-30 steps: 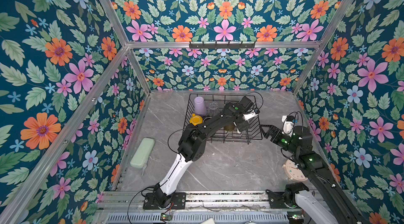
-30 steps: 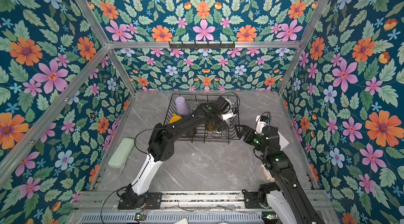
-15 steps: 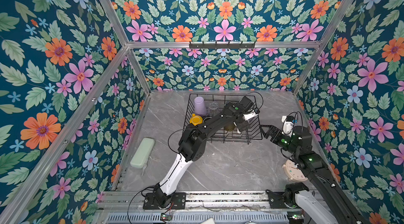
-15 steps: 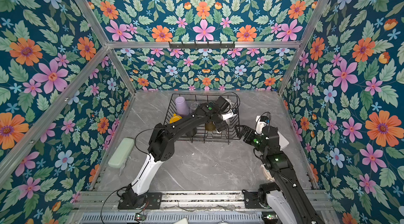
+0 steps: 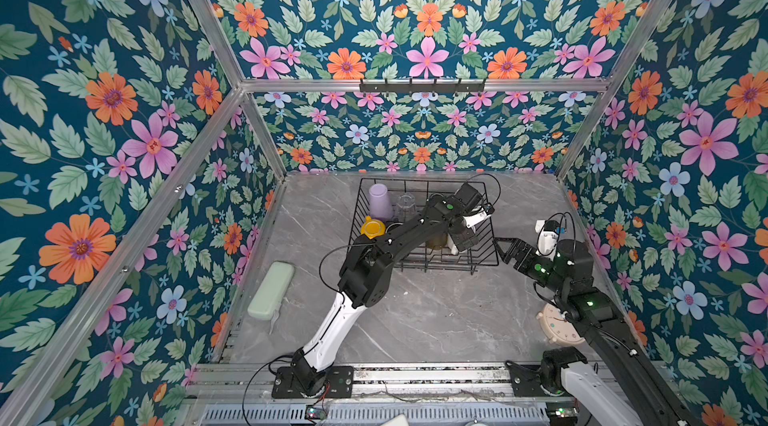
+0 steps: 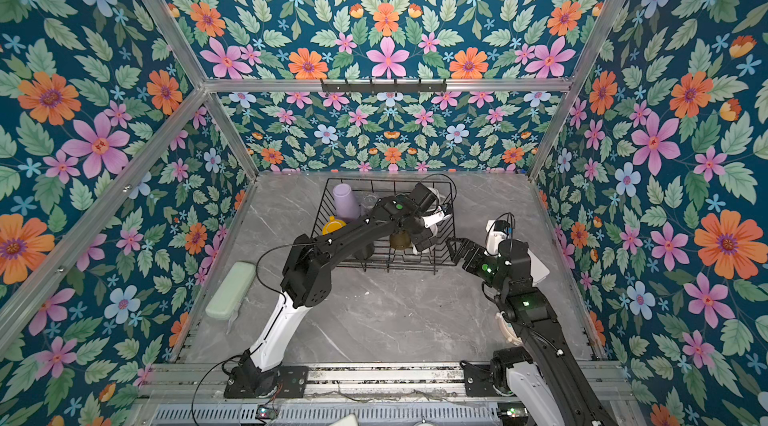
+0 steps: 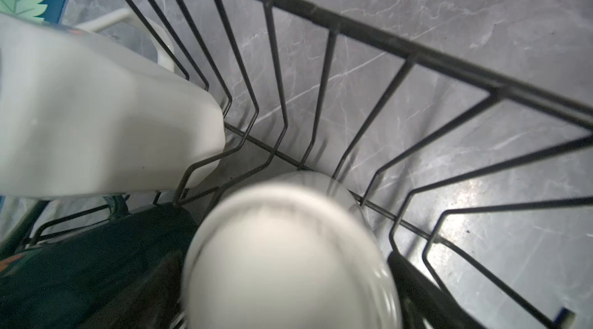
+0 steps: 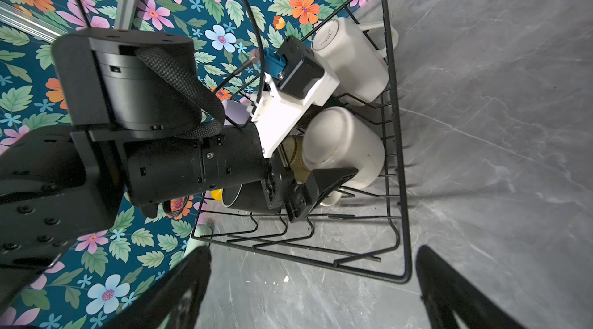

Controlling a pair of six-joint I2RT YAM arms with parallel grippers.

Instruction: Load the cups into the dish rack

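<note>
Hardly anything has shifted since the earlier frames. Both arms sit where they were, and the lilac tumbler (image 5: 380,201) and yellow mug (image 5: 372,227) at the left end of the dish rack (image 5: 399,180) lie as before. The left arm (image 5: 374,262) reaches over the rack's front rim with its elbow raised and its wrist bent down into the rack's right end. There the left gripper (image 5: 459,242) straddles an upturned white mug (image 8: 343,147) beside the olive glass (image 8: 293,157). I cannot tell whether its jaws press the mug or stand clear. The right gripper (image 5: 503,246) hovers just outside the rack's right rim, jaws spread wide, holding nothing.
</note>
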